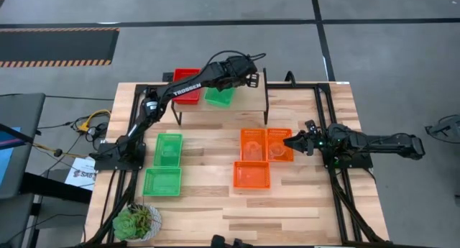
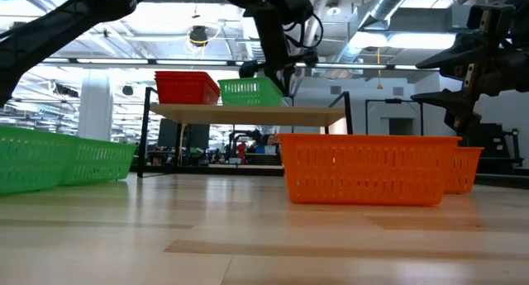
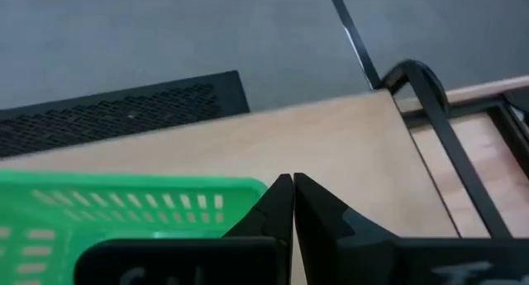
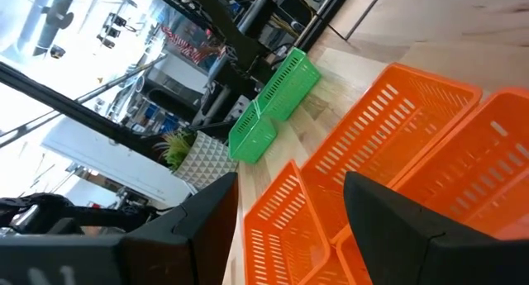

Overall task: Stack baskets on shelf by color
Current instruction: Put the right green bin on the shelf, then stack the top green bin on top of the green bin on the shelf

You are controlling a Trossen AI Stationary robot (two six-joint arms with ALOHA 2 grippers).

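**Baskets, shelf and two arms: items on view**

Shelf (image 1: pixel 248 97): stands at the far side of the table (image 1: pixel 208 212); light top, thin black legs; the low view alone shows the open space beneath it.

Red basket (image 1: pixel 185 77): on the shelf's left end; from above the left arm crosses part of it; in the low view it shows whole, just beside the green one.

Green basket on the shelf (image 1: pixel 219 97): middle of the shelf top; the left wrist view shows its rim close beside the fingers, with bare shelf top beyond.

Left gripper (image 1: pixel 251 78): over the shelf, just right of that green basket; fingers pressed together with only a sliver between them, nothing held, seen plainly in the left wrist view.

Two green baskets (image 1: pixel 169 149) (image 1: pixel 162 182): on the table's left half, one behind the other.

Three orange baskets (image 1: pixel 254 144) (image 1: pixel 279 144) (image 1: pixel 251 175): right of centre, two side by side, one nearer in front; the low view shows the front one covering most of the rest.

Right gripper (image 1: pixel 291 141): at the right edge of the orange pair; fingers spread apart and empty in the right wrist view.

Potted plant (image 1: pixel 136 221): near-left corner of the table.
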